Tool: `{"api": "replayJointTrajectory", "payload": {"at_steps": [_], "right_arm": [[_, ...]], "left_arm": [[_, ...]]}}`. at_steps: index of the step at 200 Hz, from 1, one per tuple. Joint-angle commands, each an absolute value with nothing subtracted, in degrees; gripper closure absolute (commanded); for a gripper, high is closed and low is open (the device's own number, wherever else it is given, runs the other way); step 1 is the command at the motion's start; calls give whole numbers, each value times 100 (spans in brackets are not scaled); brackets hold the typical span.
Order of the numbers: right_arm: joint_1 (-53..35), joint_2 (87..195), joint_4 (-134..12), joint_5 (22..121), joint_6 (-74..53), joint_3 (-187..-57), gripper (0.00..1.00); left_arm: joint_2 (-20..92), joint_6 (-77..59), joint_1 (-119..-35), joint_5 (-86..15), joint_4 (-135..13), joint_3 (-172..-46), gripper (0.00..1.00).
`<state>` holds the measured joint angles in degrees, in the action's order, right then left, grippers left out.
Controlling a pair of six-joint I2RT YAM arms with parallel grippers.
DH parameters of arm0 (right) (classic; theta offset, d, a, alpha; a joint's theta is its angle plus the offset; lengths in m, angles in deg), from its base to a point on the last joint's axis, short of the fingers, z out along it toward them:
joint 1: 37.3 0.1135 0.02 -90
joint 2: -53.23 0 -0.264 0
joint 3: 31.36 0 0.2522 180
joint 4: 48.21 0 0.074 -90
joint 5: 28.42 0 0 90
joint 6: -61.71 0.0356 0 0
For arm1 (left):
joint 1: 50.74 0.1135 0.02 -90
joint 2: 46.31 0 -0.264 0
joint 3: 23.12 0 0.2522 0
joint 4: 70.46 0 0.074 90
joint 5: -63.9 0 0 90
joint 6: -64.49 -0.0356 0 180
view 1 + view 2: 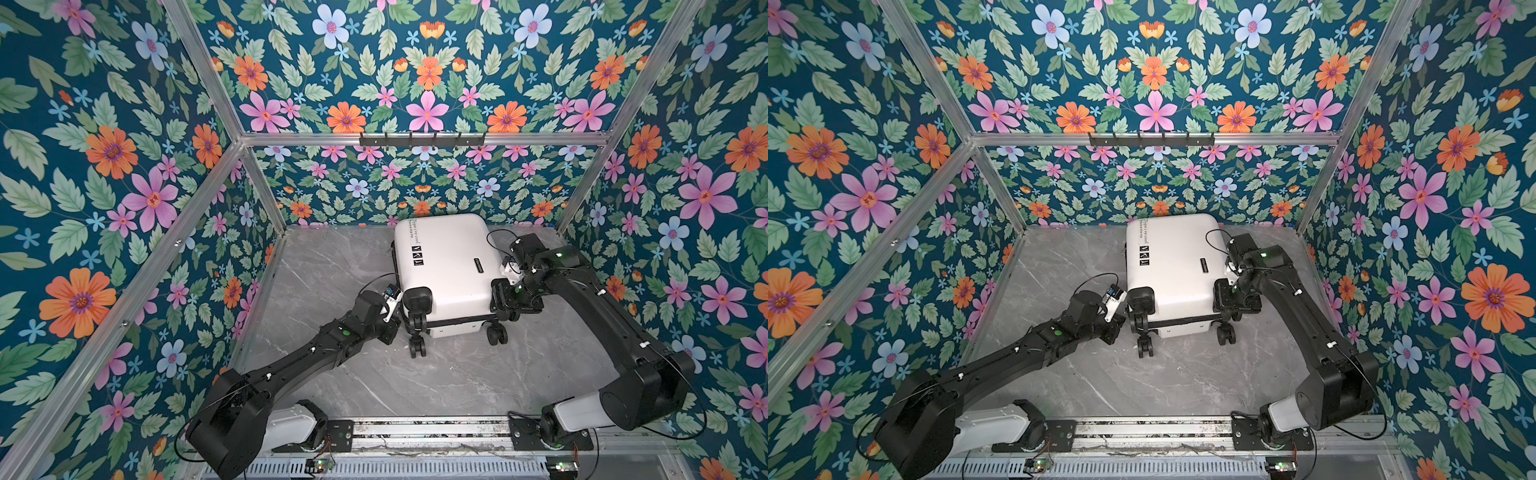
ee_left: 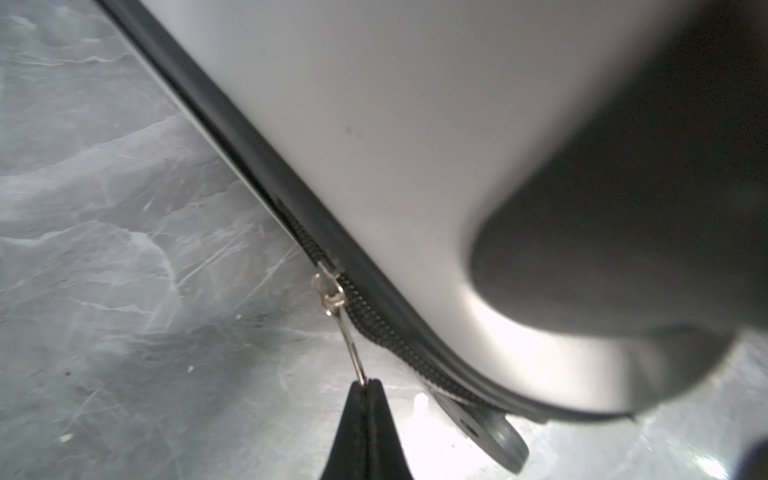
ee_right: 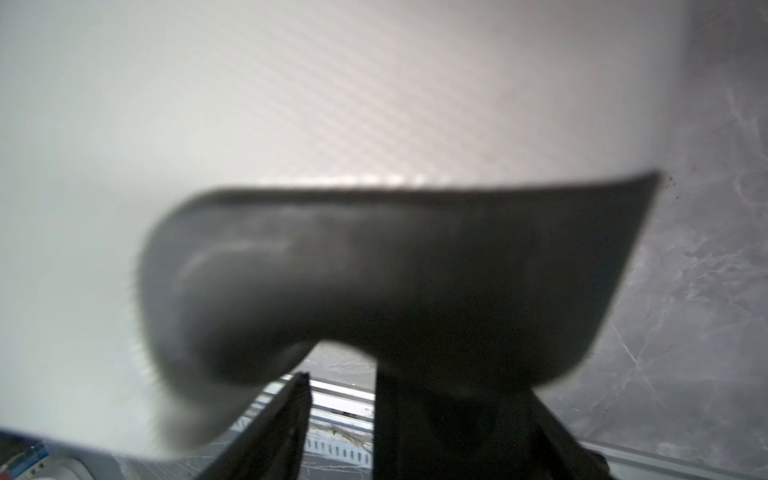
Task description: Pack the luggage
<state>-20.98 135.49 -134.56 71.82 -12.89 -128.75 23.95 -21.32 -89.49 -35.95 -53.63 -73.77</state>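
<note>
The luggage (image 1: 449,257) (image 1: 1175,257), a white hard-shell suitcase, lies flat and closed at the back of the grey marble table (image 1: 332,270). Its black wheels (image 1: 417,347) point toward the front. At the suitcase's near left corner, my left gripper (image 1: 395,322) (image 2: 368,384) is shut on the thin metal zipper pull (image 2: 351,345). The pull hangs from the slider (image 2: 328,291) on the black zipper band (image 2: 374,320). My right gripper (image 1: 505,307) (image 3: 340,386) is at the near right corner, beside the black wheel housing (image 3: 395,270). It is open, with a black wheel between its fingers.
Floral walls on aluminium posts close in the table on three sides. A black hook rack (image 1: 422,139) hangs on the back crossbar. The arms' mounting rail (image 1: 428,428) runs along the front edge. The suitcase stands close to the back wall.
</note>
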Motion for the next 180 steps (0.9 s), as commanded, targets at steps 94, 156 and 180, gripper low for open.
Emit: {"api": "replayJointTrajectory", "payload": {"at_steps": [94,156,180], "right_arm": [[594,13320,-13150,7379,2108,-13518,24],[1611,15069,-13280,6921,2072,-14855,12],[1605,15354,-13140,6916,2025,-14950,11]], "left_arm": [[2183,-1752,-8955,-3767,-5708,-7222,100],[2066,-1674,-8951,-3763,-5840,-7087,100],[2092,-1668,-8950,-3779,-5920,-7081,100]]}}
